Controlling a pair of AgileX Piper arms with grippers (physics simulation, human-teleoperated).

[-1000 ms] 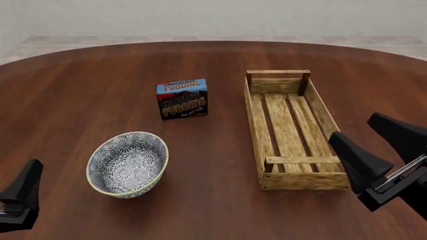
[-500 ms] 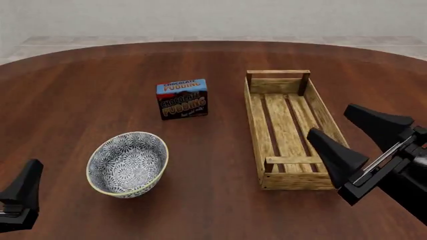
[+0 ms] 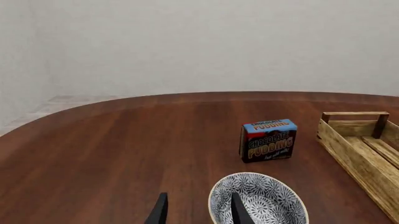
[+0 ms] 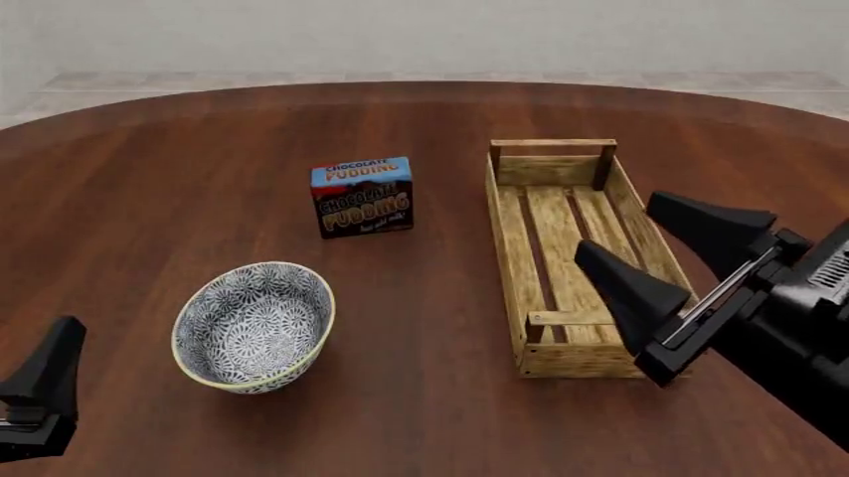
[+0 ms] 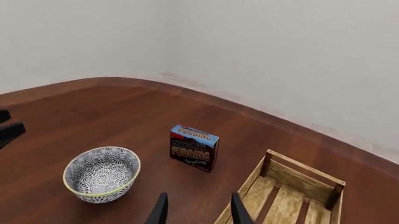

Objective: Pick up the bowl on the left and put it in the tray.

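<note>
The right gripper (image 4: 659, 251) has its jaws spread wide with nothing between them, hanging over the near half of the tray (image 4: 507, 232), its two dark fingers (image 4: 623, 286) pointing toward the left side of the table. Off that gripper's fingertips, well apart to the left, the patterned bowl (image 4: 254, 325) sits upright on the wooden table (image 4: 199, 169), free of either arm. The left gripper (image 4: 40, 397) is low at the near left edge, only one finger of it showing in the front view; its wrist view shows two fingertips (image 3: 160, 211) apart and empty, the bowl (image 3: 259, 200) just ahead of them and partly behind one tip. Beyond the bowl, between it and the tray's far end, stands the chocolate pudding box (image 4: 361, 195), apart from both.
</note>
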